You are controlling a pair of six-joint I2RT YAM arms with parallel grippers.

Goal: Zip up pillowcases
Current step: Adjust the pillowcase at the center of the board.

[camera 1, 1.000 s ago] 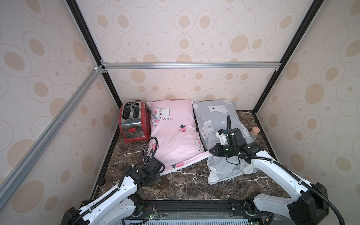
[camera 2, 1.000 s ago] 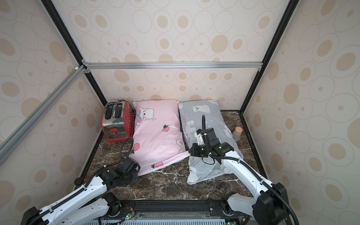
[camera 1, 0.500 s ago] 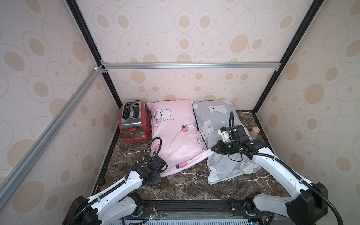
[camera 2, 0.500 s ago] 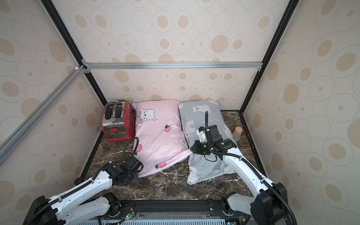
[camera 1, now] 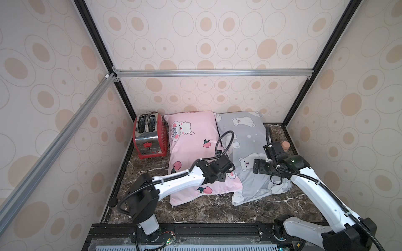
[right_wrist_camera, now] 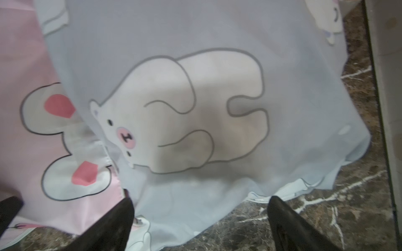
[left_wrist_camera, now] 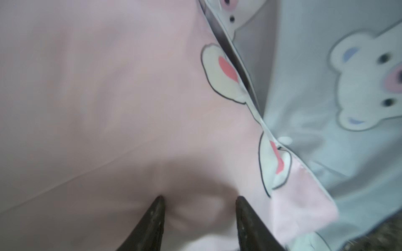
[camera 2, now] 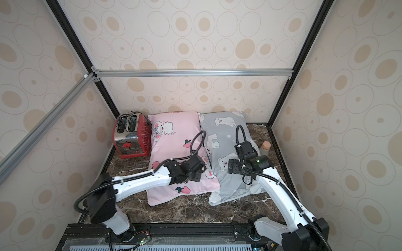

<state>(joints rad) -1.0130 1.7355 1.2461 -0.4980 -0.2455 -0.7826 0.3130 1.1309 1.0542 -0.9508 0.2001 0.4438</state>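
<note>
Top views, pink pillowcase (camera 1: 191, 139): lies flat in the middle of the dark stone table (camera 1: 206, 210). It has a white animal and red fruits on it.
Top views, grey pillowcase (camera 1: 245, 133): lies just to the right of the pink one and touches it along the side. It has white bears on it.
Top views, toaster (camera 1: 149, 137): red and shiny, at the back left, just beside the pink pillowcase.
Top views, left claw (camera 1: 227, 171): over the right side of the pink pillowcase, close to where the two meet. Its tips are hidden here.
Top views, right claw (camera 2: 231, 167): over the grey pillowcase, near a bear's face.
Left wrist view, left claw (left_wrist_camera: 199, 197): its two black fingers (left_wrist_camera: 155, 219) are apart with nothing between them. Pink cloth is under them; I cannot tell if they touch it.
Left wrist view, grey pillowcase (left_wrist_camera: 326, 163): its edge lies against the pink pillowcase (left_wrist_camera: 108, 87).
Right wrist view, right claw (right_wrist_camera: 201, 197): spread wide, holding nothing, above the near edge of the grey pillowcase (right_wrist_camera: 217, 32).
Right wrist view, pink pillowcase (right_wrist_camera: 19, 65): beside the grey one, which covers part of a white ear.
Right wrist view, table (right_wrist_camera: 359, 195): shows past the grey edge.
</note>
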